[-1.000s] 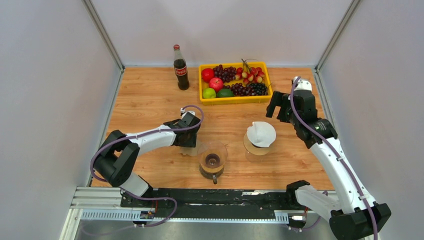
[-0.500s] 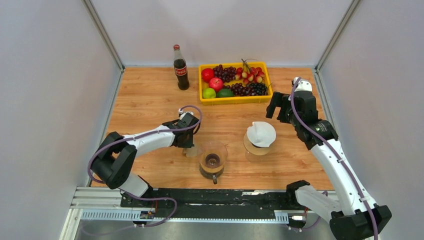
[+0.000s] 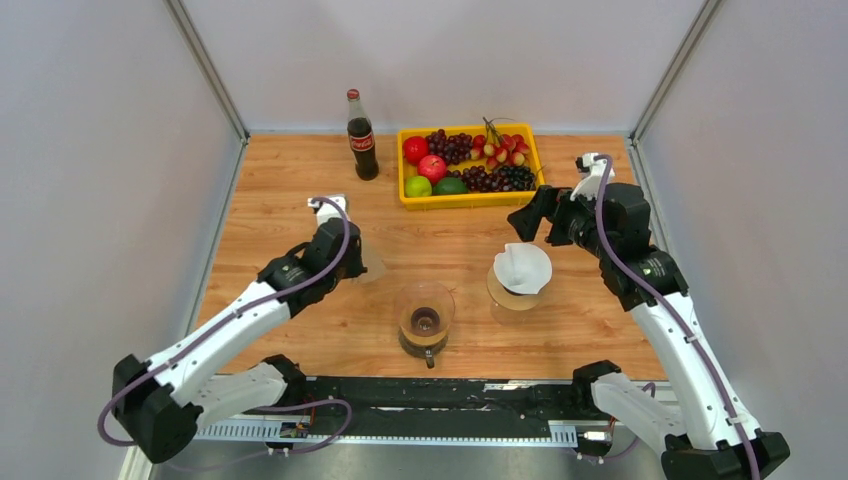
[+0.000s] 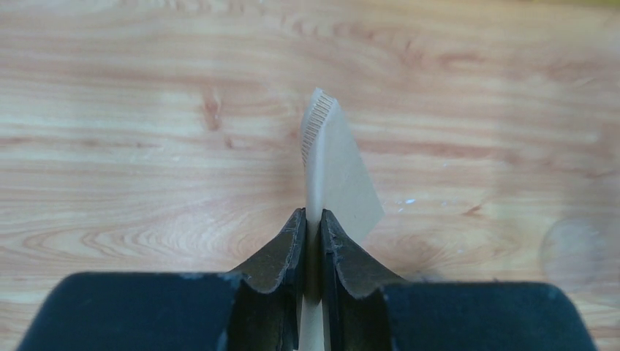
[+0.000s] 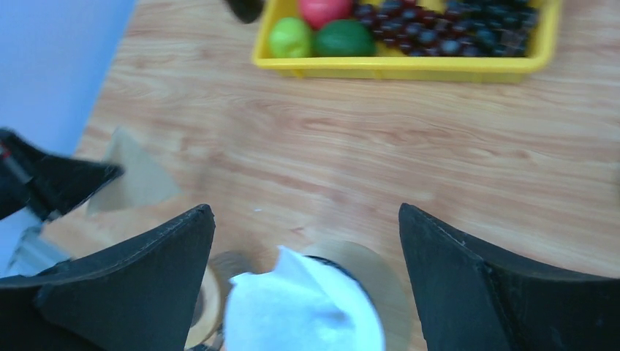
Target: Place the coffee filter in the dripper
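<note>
My left gripper [image 3: 350,262] is shut on a flat beige paper coffee filter [image 3: 369,262] and holds it above the wood, up and left of the empty glass dripper [image 3: 424,314]. In the left wrist view the filter [image 4: 333,164] stands on edge between the shut fingers [image 4: 289,245]. My right gripper [image 3: 527,220] is open, just above and behind a second dripper [image 3: 497,292] with a wooden ring, which holds a white filter [image 3: 523,266]. In the right wrist view the white filter [image 5: 300,311] lies low between the wide-open fingers [image 5: 146,263], and the beige filter [image 5: 139,179] shows at the left.
A yellow tray [image 3: 470,199] of fruit stands at the back centre, with a cola bottle [image 3: 361,139] to its left. Grey walls close in both sides. The black rail [image 3: 420,395] runs along the near edge.
My left arm has swung back and to the left, carrying the beige filter away from the glass dripper's side. My right gripper has tipped forward and left, over the white filter.
</note>
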Robot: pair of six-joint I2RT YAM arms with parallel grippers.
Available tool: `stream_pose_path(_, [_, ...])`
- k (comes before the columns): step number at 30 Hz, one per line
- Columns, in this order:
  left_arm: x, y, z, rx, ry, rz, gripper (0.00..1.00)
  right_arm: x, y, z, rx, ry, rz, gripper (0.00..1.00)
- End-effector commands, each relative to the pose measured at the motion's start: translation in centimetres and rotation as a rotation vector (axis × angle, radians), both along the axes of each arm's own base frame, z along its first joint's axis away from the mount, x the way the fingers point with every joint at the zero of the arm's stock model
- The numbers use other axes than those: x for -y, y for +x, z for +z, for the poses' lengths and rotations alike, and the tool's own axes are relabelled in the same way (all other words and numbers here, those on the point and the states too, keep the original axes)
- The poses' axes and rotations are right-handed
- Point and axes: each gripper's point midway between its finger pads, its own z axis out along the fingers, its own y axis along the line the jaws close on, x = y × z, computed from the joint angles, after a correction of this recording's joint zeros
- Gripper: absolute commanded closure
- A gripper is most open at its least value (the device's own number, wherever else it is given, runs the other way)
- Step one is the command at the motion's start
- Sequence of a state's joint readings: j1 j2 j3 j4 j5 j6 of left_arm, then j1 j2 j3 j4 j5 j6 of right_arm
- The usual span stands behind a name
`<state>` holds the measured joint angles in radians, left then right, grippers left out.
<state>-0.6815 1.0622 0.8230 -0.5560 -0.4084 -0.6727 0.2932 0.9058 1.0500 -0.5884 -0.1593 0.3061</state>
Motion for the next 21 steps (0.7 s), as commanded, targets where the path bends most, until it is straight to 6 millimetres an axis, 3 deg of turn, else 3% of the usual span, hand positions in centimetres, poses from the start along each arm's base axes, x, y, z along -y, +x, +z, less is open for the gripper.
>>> stream_pose_path(1, [-0.9,0.9,8.1,0.228,-0.115,0.061,0.8,-5.2,-2.3,5.6,0.141,0.198,0.306,0.0])
stream_pose_path(7, [-0.1,0.0,16.2,0.434,-0.328,-0.006,0.77,-10.1,-4.3,8.1,0.185,0.316,0.512,0.0])
stream_pose_path(12, [2.2,-1.3,20.7,0.53,-0.503,-0.135,0.78,-15.8,-5.0,8.2,0.191,0.352,0.623,0.0])
stream_pose_path(15, [2.8,-1.6,21.7,0.549,-0.551,-0.164,0.79,-18.9,-4.9,7.8,0.17,0.37,0.637,0.03])
stream_pose_path(21, [3.8,-1.7,21.9,0.555,-0.6,-0.198,0.79,-22.4,-4.6,8.3,0.166,0.464,0.658,0.12])
